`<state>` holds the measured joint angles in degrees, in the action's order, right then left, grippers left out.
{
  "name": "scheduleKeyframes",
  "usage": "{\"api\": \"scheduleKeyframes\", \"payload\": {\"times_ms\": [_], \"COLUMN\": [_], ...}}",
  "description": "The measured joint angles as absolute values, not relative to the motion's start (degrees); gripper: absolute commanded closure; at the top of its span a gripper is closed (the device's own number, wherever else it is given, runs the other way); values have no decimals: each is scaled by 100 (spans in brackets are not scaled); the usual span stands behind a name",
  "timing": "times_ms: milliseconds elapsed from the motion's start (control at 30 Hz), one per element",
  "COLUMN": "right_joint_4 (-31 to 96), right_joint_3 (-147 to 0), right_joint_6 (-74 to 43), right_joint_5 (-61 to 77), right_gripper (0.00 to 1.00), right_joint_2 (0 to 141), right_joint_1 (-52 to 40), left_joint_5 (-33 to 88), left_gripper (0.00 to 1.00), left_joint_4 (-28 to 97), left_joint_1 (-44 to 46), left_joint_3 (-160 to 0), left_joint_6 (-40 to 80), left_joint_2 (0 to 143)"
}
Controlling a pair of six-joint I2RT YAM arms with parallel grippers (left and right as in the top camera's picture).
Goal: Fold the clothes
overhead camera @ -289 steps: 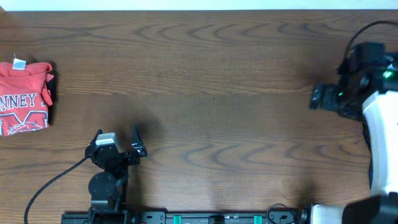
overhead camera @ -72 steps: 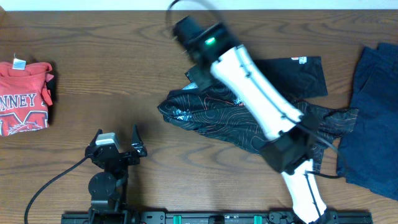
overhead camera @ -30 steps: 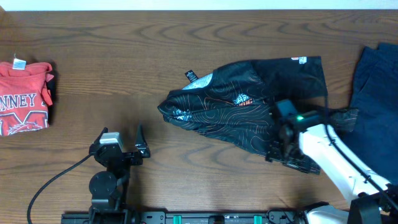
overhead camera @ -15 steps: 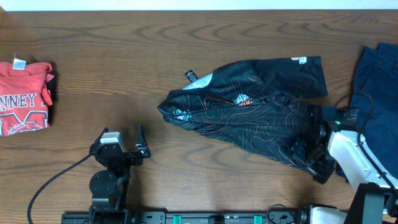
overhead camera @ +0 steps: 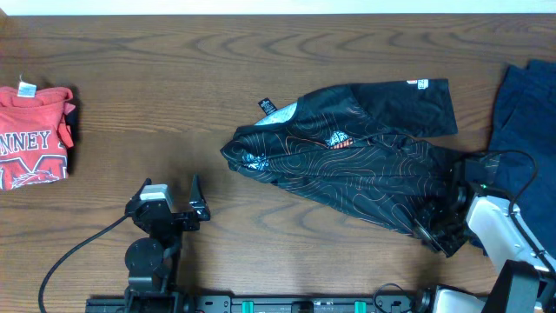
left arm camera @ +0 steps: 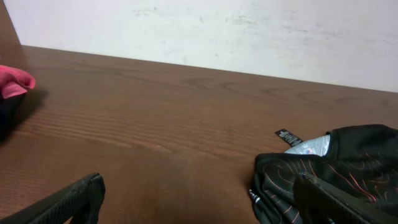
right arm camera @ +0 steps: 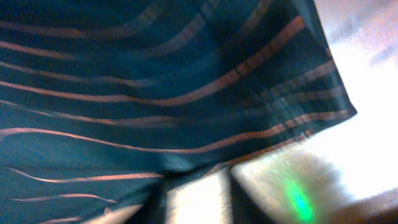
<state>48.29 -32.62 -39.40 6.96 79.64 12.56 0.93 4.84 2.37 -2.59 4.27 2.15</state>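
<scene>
The clothes here are chiefly a black jersey point(overhead camera: 347, 165) with thin orange contour lines, lying crumpled right of the table's middle. My right gripper point(overhead camera: 443, 228) sits at its lower right edge. In the right wrist view the lined fabric point(right arm camera: 155, 81) fills the blurred picture and ends just above the dark fingertips point(right arm camera: 194, 199), and the jaws are still closing at its edge. At the front left my left gripper point(overhead camera: 169, 189) stands wide open on nothing. Its wrist view shows the jersey's left end point(left arm camera: 329, 165) ahead to the right, beyond the gripper point(left arm camera: 199, 211).
A folded red shirt point(overhead camera: 35, 139) with white lettering lies at the table's left edge, and its pink corner point(left arm camera: 15, 84) shows in the left wrist view. A dark blue garment point(overhead camera: 526, 130) lies at the right edge. A pale wall point(left arm camera: 249, 31) stands beyond the table's far edge.
My right arm has drawn back from over the jersey's middle to its lower right edge, and its jaws are closing at the cloth. The left arm has not moved.
</scene>
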Motion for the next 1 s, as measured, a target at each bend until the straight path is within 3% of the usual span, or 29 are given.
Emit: {"api": "scheduleKeyframes", "payload": {"times_ms": [1000], "right_joint_4": [4602], "right_joint_3": [-3291], "right_joint_6": [-3557], "right_joint_5": [923], "right_gripper": [99], "right_joint_2": [7977], "right_joint_1": [1339], "left_joint_5": [226], "left_gripper": [2], "left_joint_4": [486], "left_joint_1": [237], "left_joint_3": [-259], "left_joint_6": [819], "left_joint_2": [475]}}
